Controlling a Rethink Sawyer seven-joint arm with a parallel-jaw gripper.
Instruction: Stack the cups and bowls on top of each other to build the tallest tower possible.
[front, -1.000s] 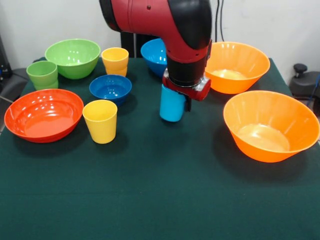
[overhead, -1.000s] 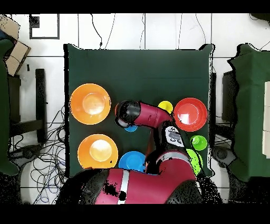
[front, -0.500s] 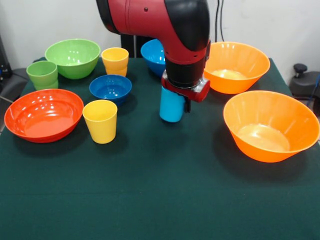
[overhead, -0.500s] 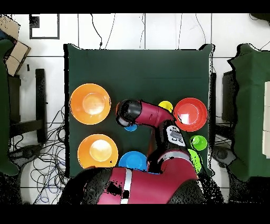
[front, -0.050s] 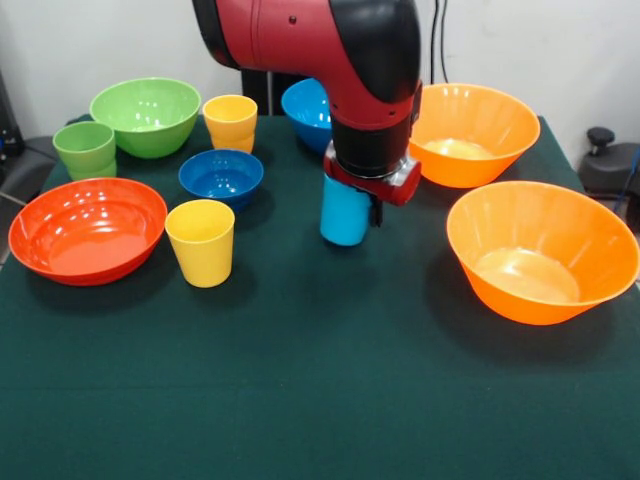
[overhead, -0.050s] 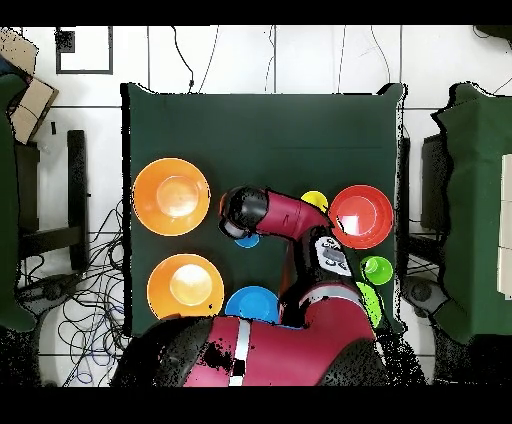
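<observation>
My gripper (front, -0.050s: 350, 210) hangs at the middle of the table, shut on a light blue cup (front, -0.050s: 345, 218), which is held upright just above the green cloth. In the overhead view only the cup's edge (overhead, -0.050s: 247, 240) peeks out from under the arm's wrist. Left of it in the front view stand a small dark blue bowl (front, -0.050s: 221, 177), a yellow cup (front, -0.050s: 201, 242) and a wide red-orange bowl (front, -0.050s: 87, 230). Behind the arm sits a light blue bowl (front, -0.050s: 308, 112). No tower is in view.
Two large orange bowls (front, -0.050s: 470, 133) (front, -0.050s: 540, 250) fill the right side. At the back left are a green bowl (front, -0.050s: 146, 116), a green cup (front, -0.050s: 85, 150) and a second yellow cup (front, -0.050s: 230, 122). The table's front edge lies beyond bare cloth (front, -0.050s: 320, 400).
The arm has shifted only very slightly. The light blue cup stays in the gripper at about the same spot.
</observation>
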